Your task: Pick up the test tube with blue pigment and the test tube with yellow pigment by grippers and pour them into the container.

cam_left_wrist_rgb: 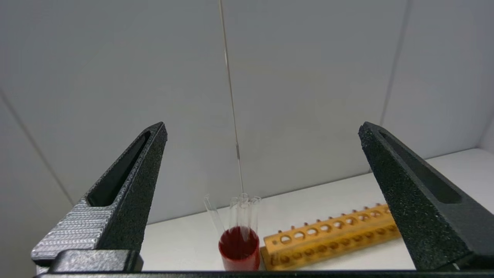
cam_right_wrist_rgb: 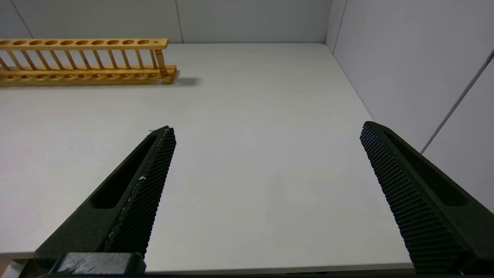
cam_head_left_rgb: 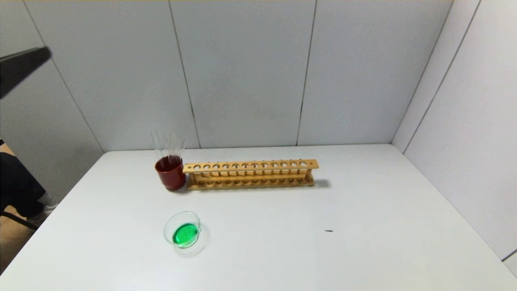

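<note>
No tube with blue or yellow liquid shows in any view. The container (cam_head_left_rgb: 182, 229), a small clear glass dish, sits on the table's front left and holds green liquid. My left gripper (cam_left_wrist_rgb: 262, 129) is open and empty, raised high at the left, facing the red cup; one black finger of it (cam_head_left_rgb: 24, 66) shows in the head view. My right gripper (cam_right_wrist_rgb: 268, 129) is open and empty, low near the table's front right edge, and is out of the head view.
A dark red cup (cam_head_left_rgb: 171, 173) holds several colourless clear tubes (cam_left_wrist_rgb: 243, 212) at the back left. An empty wooden tube rack (cam_head_left_rgb: 250, 173) lies beside it, also in the right wrist view (cam_right_wrist_rgb: 85, 61). Grey walls stand behind and to the right.
</note>
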Tool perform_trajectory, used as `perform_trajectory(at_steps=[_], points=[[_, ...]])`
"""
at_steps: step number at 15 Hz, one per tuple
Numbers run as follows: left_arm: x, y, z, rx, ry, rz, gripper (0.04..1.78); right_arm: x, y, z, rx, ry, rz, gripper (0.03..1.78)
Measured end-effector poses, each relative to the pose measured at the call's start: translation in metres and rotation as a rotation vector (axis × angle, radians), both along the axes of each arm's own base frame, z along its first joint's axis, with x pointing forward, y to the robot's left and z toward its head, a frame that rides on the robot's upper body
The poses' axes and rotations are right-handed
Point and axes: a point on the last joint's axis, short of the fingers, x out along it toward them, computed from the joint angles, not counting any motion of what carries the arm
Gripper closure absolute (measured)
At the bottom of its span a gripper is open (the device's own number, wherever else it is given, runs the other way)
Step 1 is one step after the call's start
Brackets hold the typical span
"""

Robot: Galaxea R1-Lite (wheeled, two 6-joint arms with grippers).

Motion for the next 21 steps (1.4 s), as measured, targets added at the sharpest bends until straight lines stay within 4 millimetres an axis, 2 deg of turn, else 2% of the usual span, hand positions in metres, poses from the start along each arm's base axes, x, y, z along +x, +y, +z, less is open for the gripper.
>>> perform_trajectory(at_steps=[1, 3, 5, 7, 8, 10, 16, 19, 21], points=[[-0.036, 0.001, 0.003, 0.003, -0.020, 0.003, 0.07, 0.000, 0.000, 0.000, 0.000, 0.000, 0.000, 0.06], [-0.104, 0.002, -0.006, 0.009, -0.045, 0.007, 0.07, 0.000, 0.000, 0.000, 0.000, 0.000, 0.000, 0.06], [-0.163, 0.002, -0.033, 0.013, -0.048, 0.010, 0.07, 0.000, 0.000, 0.000, 0.000, 0.000, 0.000, 0.06], [-0.201, 0.003, -0.068, 0.013, -0.040, 0.016, 0.07, 0.000, 0.000, 0.000, 0.000, 0.000, 0.000, 0.06], [-0.210, 0.003, -0.090, 0.010, -0.024, 0.029, 0.07, 0.000, 0.000, 0.000, 0.000, 0.000, 0.000, 0.06], [-0.208, 0.004, -0.121, -0.015, -0.025, 0.094, 0.07, 0.000, 0.000, 0.000, 0.000, 0.000, 0.000, 0.06], [-0.161, 0.007, -0.201, -0.053, 0.013, 0.235, 0.07, 0.000, 0.000, 0.000, 0.000, 0.000, 0.000, 0.06], [-0.151, 0.007, -0.229, -0.118, 0.141, 0.231, 0.07, 0.000, 0.000, 0.000, 0.000, 0.000, 0.000, 0.06], [-0.149, 0.006, -0.241, -0.083, 0.249, 0.208, 0.07, 0.000, 0.000, 0.000, 0.000, 0.000, 0.000, 0.06]])
